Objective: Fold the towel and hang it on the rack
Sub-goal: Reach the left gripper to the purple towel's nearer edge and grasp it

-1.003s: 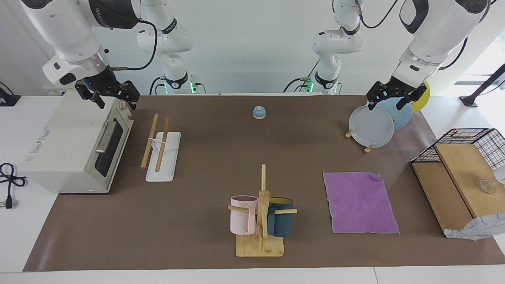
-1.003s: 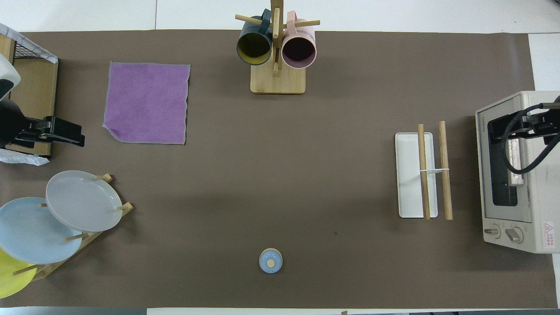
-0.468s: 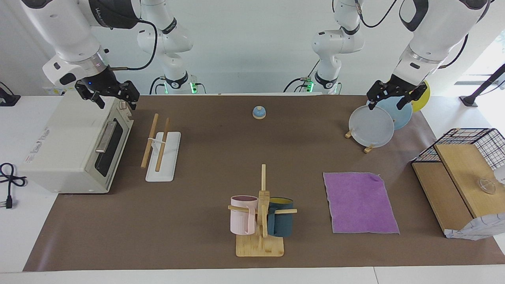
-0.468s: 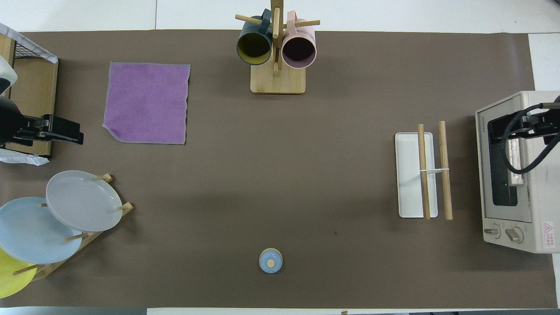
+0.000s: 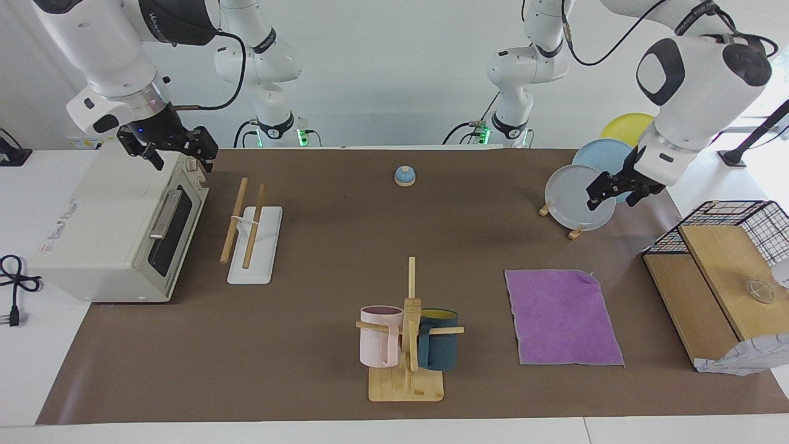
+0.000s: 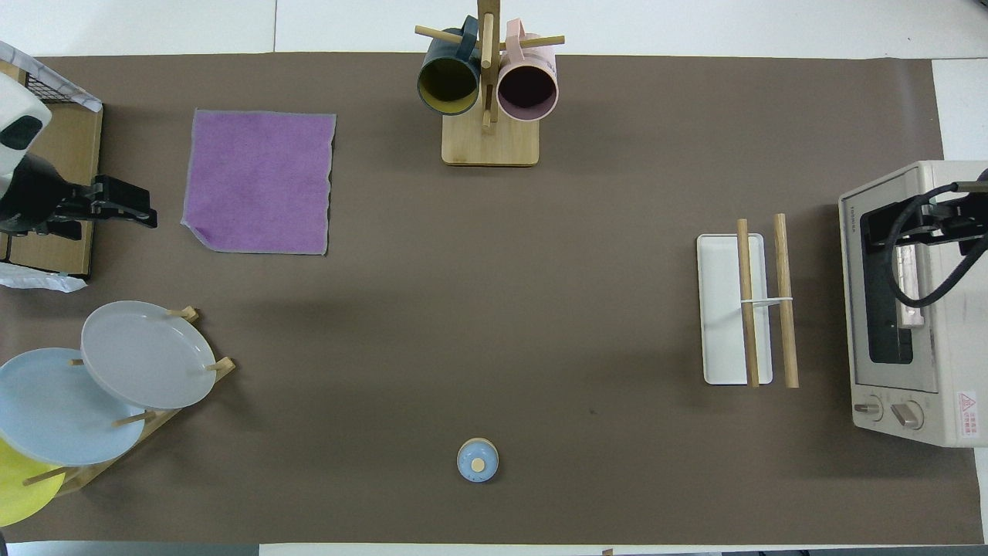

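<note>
Purple towel (image 5: pixel 562 316) lies flat, well apart from the empty rack (image 5: pixel 249 231). Left gripper (image 5: pixel 618 189) hangs open, holding nothing, near the towel; right gripper (image 5: pixel 174 150), likewise open and empty, waits over the oven (image 5: pixel 111 234).

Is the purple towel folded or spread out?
Spread out: the towel lies flat in one layer on the table, one corner slightly turned.

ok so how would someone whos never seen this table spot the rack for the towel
Find the toaster oven at the right arm's end. The rack sits beside it: two parallel wooden rods above a flat white base. Unlike the mug stand and plate stand, it holds nothing.
</note>
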`<state>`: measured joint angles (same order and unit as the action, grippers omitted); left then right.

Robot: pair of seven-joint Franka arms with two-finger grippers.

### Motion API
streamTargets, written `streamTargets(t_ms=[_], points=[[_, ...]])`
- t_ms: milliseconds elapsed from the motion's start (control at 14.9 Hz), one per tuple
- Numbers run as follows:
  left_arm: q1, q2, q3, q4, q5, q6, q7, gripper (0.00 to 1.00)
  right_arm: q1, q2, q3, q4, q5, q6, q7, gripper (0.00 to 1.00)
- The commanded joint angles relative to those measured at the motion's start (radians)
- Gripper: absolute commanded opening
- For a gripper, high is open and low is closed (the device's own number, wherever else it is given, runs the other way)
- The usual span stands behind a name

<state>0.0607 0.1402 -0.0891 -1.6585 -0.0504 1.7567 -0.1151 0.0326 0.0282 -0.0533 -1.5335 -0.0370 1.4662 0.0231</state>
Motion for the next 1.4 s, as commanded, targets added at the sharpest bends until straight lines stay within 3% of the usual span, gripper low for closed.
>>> streamTargets(t_ms=[0, 201, 468, 669, 936, 1338], points=[[0.017, 0.117, 0.000, 0.006, -0.011, 0.117, -0.069, 1.00, -0.006, -0.007, 0.006, -0.007, -0.018, -0.007, -0.012, 1.00], [0.037, 0.174, 0.002, -0.065, -0.009, 0.268, -0.098, 1.00, -0.006, -0.007, 0.006, -0.007, -0.018, -0.007, -0.011, 1.00], [0.039, 0.245, 0.002, -0.105, -0.005, 0.377, -0.199, 0.97, -0.006, -0.007, 0.006, -0.005, -0.018, -0.009, -0.011, 1.00], [0.051, 0.237, 0.011, -0.176, -0.003, 0.424, -0.209, 0.90, -0.006, -0.007, 0.006, -0.005, -0.018, -0.007, -0.011, 1.00], [0.053, 0.239, 0.012, -0.196, -0.003, 0.463, -0.287, 0.78, -0.006, -0.007, 0.006, -0.005, -0.018, -0.009, -0.011, 1.00], [0.053, 0.234, 0.014, -0.218, -0.003, 0.484, -0.322, 0.36, -0.006, -0.007, 0.006, -0.005, -0.018, -0.007, -0.011, 1.00]])
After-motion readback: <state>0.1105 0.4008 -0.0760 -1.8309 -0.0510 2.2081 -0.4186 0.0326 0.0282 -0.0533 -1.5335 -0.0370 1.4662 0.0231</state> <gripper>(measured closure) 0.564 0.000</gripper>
